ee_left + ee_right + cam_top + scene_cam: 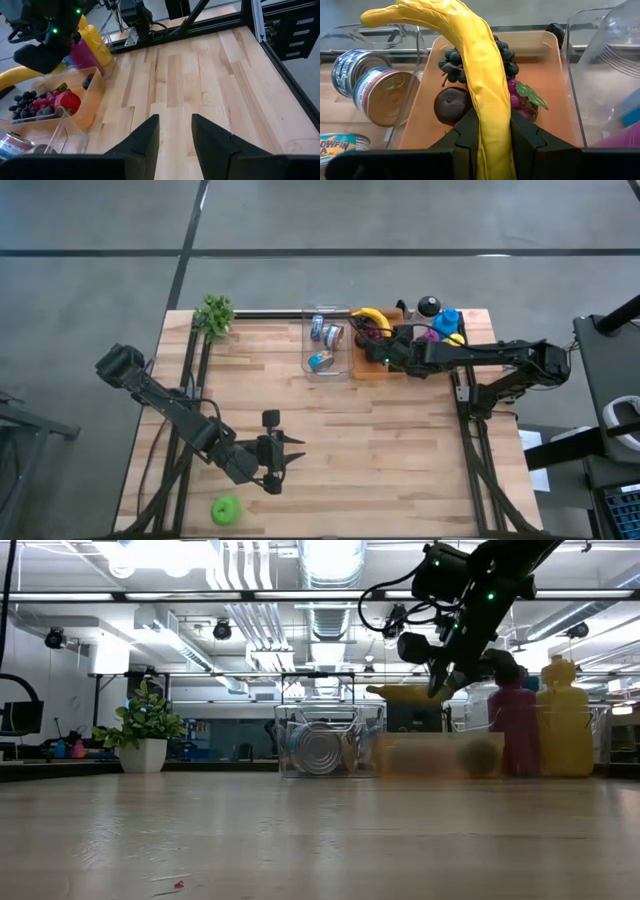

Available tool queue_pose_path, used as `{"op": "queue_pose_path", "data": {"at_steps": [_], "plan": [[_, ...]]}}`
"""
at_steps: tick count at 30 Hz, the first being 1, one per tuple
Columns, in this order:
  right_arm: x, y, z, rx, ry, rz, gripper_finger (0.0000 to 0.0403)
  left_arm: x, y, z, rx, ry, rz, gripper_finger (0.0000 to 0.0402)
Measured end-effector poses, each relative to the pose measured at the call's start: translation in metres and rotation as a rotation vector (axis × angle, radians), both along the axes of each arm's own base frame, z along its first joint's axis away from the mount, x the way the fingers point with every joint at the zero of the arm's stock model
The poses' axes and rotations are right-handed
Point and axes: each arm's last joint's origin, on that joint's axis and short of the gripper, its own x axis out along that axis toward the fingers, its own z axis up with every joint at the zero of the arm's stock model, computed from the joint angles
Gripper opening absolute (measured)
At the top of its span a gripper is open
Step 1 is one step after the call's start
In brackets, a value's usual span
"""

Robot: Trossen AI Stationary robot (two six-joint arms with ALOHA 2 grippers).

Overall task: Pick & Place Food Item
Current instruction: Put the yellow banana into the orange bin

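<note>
In the right wrist view a yellow banana (470, 55) sticks out over an orange bin (540, 45) that holds dark grapes (502, 55), a dark plum (451, 105) and a red fruit. My right gripper (492, 122) is shut on the banana above that bin (372, 365) at the table's back, just right of centre. In the low view the banana (405, 693) hangs above the bin (440, 755). My left gripper (293, 450) stands open above bare wood near the front left, its fingers (145, 137) apart with nothing between them. My right gripper pinches the banana between its two fingers (527, 135), on its thick lower stretch (492, 107). It comes from the table's right, slanting down, and the banana runs along the fingers and out past their tips. The banana is lifted clear above the orange bin.
A clear bin (327, 345) with several tin cans (380, 92) stands left of the orange bin. Coloured bottles (445, 320) stand at the far right, a small potted plant (215, 313) at the far left. A green food item (226, 510) lies near the front edge.
</note>
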Motion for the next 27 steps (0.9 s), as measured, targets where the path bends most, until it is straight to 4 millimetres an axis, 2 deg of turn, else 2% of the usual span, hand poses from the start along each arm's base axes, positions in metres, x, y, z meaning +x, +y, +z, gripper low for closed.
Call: {"op": "queue_pose_path", "data": {"at_steps": [27], "plan": [[-0.011, -0.001, -0.018, 0.006, -0.030, -0.107, 0.0066, 0.000, 0.000, 0.000, 0.001, 0.001, 0.001, 0.0118]]}}
